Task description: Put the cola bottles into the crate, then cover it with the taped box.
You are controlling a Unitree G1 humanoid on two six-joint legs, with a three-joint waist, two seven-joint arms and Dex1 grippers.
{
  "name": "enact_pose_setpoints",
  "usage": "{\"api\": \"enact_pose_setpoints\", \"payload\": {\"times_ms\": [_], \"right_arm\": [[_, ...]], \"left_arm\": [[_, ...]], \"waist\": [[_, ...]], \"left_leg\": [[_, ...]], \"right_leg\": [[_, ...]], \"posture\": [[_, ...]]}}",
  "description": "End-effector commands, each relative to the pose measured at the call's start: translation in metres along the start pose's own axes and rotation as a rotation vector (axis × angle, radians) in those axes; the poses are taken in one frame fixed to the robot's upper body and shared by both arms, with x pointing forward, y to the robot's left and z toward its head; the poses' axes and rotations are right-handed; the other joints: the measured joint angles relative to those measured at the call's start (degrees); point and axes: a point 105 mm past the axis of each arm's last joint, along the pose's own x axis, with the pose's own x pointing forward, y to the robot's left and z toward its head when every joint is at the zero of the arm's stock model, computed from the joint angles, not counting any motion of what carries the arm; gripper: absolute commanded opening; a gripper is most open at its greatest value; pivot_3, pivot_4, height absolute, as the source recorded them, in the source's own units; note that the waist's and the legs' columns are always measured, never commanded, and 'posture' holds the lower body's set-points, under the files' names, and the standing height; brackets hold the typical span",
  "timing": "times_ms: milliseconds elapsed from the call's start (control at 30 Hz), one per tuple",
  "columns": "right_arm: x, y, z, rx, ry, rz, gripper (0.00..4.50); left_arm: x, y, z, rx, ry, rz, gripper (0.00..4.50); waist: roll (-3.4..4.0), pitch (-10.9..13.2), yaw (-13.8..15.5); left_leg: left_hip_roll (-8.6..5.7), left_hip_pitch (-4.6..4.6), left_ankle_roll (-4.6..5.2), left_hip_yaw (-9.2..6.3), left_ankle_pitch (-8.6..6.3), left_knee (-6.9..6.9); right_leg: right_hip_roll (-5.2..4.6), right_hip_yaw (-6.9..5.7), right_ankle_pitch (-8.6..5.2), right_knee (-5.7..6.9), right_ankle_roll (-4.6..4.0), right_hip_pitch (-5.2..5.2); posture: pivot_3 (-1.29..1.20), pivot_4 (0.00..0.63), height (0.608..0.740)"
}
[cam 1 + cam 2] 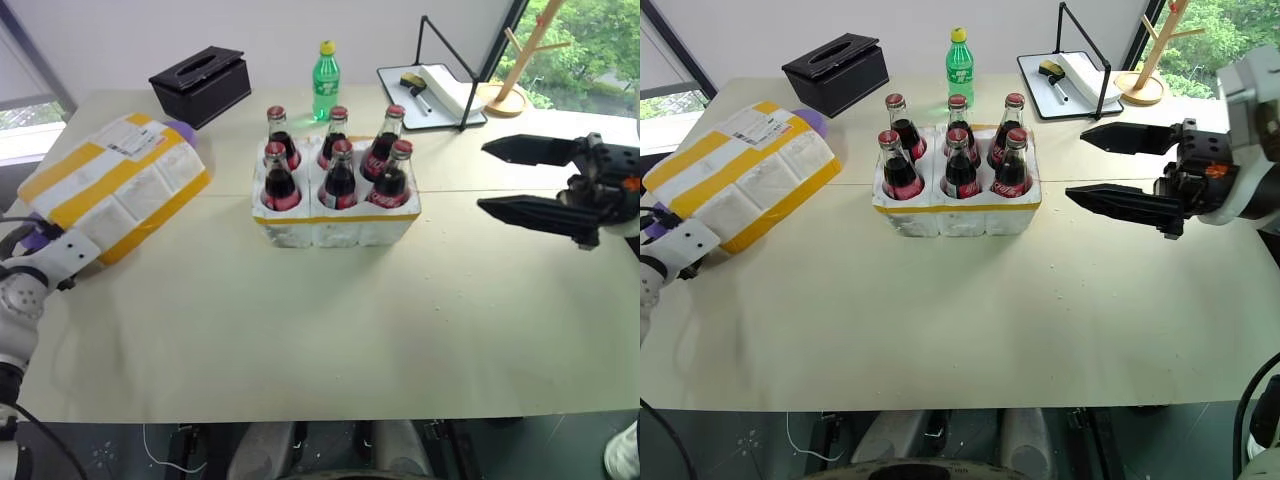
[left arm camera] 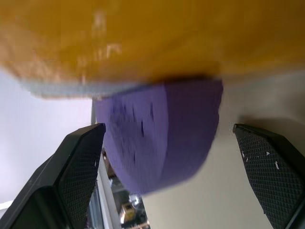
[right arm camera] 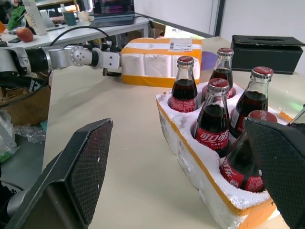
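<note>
At the far left of the desk (image 1: 330,330) the taped box (image 1: 115,185) is lying tilted, its long axis running diagonally, propped on a purple thing (image 2: 162,133). The left tool (image 2: 171,157) is sitting right at its near end, gaping wide around that purple piece, gripping nothing. To its right, the crate (image 1: 335,220) is holding six cola bottles (image 1: 340,170). The right tool (image 1: 520,180) is hovering wide and empty, further from the box.
</note>
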Motion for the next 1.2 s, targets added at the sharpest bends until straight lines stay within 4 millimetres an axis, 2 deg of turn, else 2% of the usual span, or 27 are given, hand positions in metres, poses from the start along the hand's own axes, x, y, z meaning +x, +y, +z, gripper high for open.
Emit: {"api": "enact_pose_setpoints", "payload": {"times_ms": [33,133,233,333,400,433,533,600,667,767,867,967,1000,1033,1100,1167,1200], "right_arm": [[-0.004,0.008,0.013,-0.061,-0.011,-0.002,4.48],[-0.005,0.007,0.012,-0.061,-0.009,-0.014,4.48],[-0.005,0.007,0.012,-0.062,-0.011,-0.020,4.50],[-0.006,0.006,0.012,-0.058,-0.013,-0.024,4.50],[-0.007,0.004,0.011,-0.028,-0.017,-0.021,4.50],[-0.007,0.003,0.011,-0.005,-0.019,-0.018,4.50],[-0.010,0.002,0.010,0.050,-0.020,-0.012,4.50],[-0.011,-0.001,0.008,0.017,-0.004,-0.035,4.50],[-0.013,-0.007,0.005,-0.025,0.019,-0.075,4.50],[-0.018,-0.011,0.003,-0.025,0.029,-0.090,4.50],[-0.021,-0.013,0.000,-0.023,0.040,-0.102,4.50],[-0.022,-0.015,-0.003,-0.022,0.042,-0.111,4.50],[-0.022,-0.015,-0.004,-0.023,0.042,-0.112,4.50],[-0.021,-0.016,-0.004,-0.022,0.040,-0.113,4.50],[-0.021,-0.017,-0.005,-0.022,0.038,-0.113,4.50],[-0.020,-0.018,-0.005,-0.025,0.036,-0.115,4.50],[-0.019,-0.019,-0.006,-0.025,0.032,-0.117,4.50]], "left_arm": [[0.003,0.004,0.004,0.039,-0.018,0.033,4.50],[0.006,0.005,0.005,0.022,-0.012,0.048,4.50],[0.007,0.005,0.004,0.007,-0.009,0.047,3.65],[0.006,0.007,0.004,0.015,-0.007,0.055,2.21],[0.006,0.012,0.002,0.026,0.000,0.072,1.10],[0.006,0.015,0.002,0.033,0.002,0.083,0.74],[0.004,0.024,0.003,0.047,-0.003,0.105,0.74],[0.002,0.036,0.005,0.065,-0.013,0.129,0.74],[-0.002,0.056,0.008,0.079,-0.027,0.173,0.74],[-0.011,0.098,0.021,0.048,-0.077,0.272,0.74],[-0.025,0.145,0.057,0.034,-0.223,0.383,0.74],[-0.038,0.174,0.093,0.022,-0.367,0.439,0.74],[-0.041,0.179,0.107,0.020,-0.423,0.439,0.74],[-0.048,0.186,0.130,0.006,-0.512,0.441,0.74],[-0.056,0.192,0.159,-0.008,-0.627,0.436,0.74],[-0.064,0.188,0.188,-0.002,-0.744,0.385,0.74],[-0.070,0.184,0.210,0.015,-0.832,0.351,0.74]], "waist": [[0.00,0.00,-0.03],[-0.01,-0.01,0.08],[-0.02,-0.01,-0.03],[0.01,-0.03,0.00],[0.03,-0.04,-0.01],[0.03,-0.04,-0.03],[0.03,-0.05,-0.01],[0.02,-0.05,-0.06],[0.01,-0.04,-0.08],[-0.02,-0.02,-0.08],[-0.11,-0.01,0.21],[-0.12,-0.01,0.22],[-0.12,-0.01,0.10],[-0.12,-0.02,-0.01],[-0.12,-0.02,-0.07],[-0.12,-0.02,-0.10],[-0.12,-0.02,-0.20]], "left_leg": [[0.00,0.00,0.00,0.00,0.00,0.00],[0.00,0.00,0.01,0.00,0.01,0.00],[0.00,0.00,0.01,0.00,0.01,0.04],[-0.01,0.00,0.02,0.00,0.01,0.04],[0.00,0.01,0.02,0.00,0.01,0.04],[0.00,0.01,0.02,0.00,0.01,0.04],[0.00,0.02,0.02,0.01,0.02,0.04],[0.00,0.02,0.02,0.01,0.01,0.04],[0.00,0.01,0.02,0.01,0.01,0.04],[0.01,0.00,0.02,0.00,0.01,0.04],[0.01,-0.02,0.01,-0.01,0.02,0.06],[-0.05,-0.05,0.02,-0.01,0.02,0.13],[-0.07,-0.05,0.02,-0.01,0.01,0.14],[-0.08,-0.05,0.03,0.00,0.02,0.16],[-0.08,-0.06,0.02,0.02,0.04,0.16],[-0.07,-0.05,-0.11,0.03,0.12,0.16],[-0.06,-0.05,-0.13,0.03,0.13,0.16]], "right_leg": [[0.00,0.00,0.00,0.00,0.00,0.00],[0.00,0.00,0.00,0.01,0.00,0.00],[0.00,0.00,0.00,0.03,0.00,0.01],[-0.01,0.00,0.00,0.04,0.00,0.00],[0.00,0.00,0.00,0.05,0.00,0.01],[0.00,0.00,0.00,0.05,0.00,0.01],[-0.01,0.00,0.00,0.05,0.00,0.02],[-0.01,0.00,0.00,0.04,0.00,0.02],[-0.01,0.00,0.00,0.04,0.00,0.00],[0.01,0.00,0.00,0.04,0.00,0.00],[0.01,-0.02,0.00,0.04,0.00,0.00],[-0.05,-0.04,0.01,0.03,0.01,0.03],[-0.06,-0.04,0.01,0.03,0.01,0.03],[-0.06,-0.04,0.01,0.04,0.02,0.03],[-0.04,-0.05,0.01,0.05,0.02,0.02],[-0.02,-0.06,0.01,0.06,0.02,0.01],[0.00,-0.06,0.01,0.06,0.02,0.01]], "posture": [[0.00,0.150,0.736],[0.00,0.150,0.736],[0.00,0.150,0.736],[0.00,0.150,0.736],[0.00,0.150,0.736],[0.00,0.150,0.736],[0.00,0.150,0.736],[0.00,0.150,0.736],[0.00,0.150,0.736],[0.00,0.150,0.736],[0.00,0.150,0.736],[0.00,0.150,0.736],[0.00,0.150,0.736],[0.00,0.150,0.736],[0.00,0.150,0.736],[0.00,0.150,0.736],[0.00,0.150,0.736]]}}
